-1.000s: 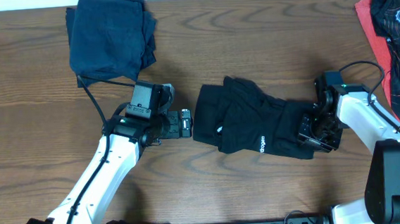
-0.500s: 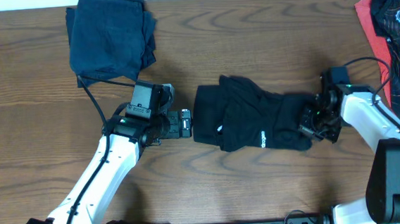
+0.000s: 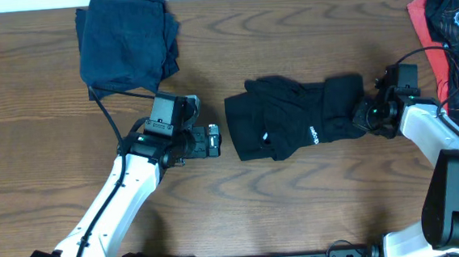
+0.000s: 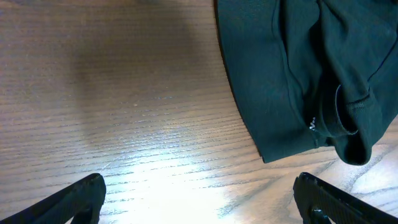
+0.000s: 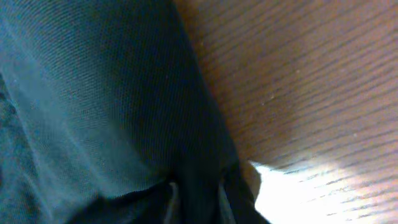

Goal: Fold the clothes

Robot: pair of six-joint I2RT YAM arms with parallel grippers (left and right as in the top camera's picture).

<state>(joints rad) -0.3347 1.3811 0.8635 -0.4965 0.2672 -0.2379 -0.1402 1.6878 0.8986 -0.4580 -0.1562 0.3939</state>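
While right pincer (image 3: 362,114) grips, black shirt (image 3: 294,128) shifted forward.

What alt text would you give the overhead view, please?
A bunched black shirt lies centrally, the right hand at its right end and the open left hand just off its left edge. A folded navy shirt sits top left; red-and-black clothes top right.

black shirt (image 4: 292,68) lies beyond the wide-spread tool (image 4: 199,190).
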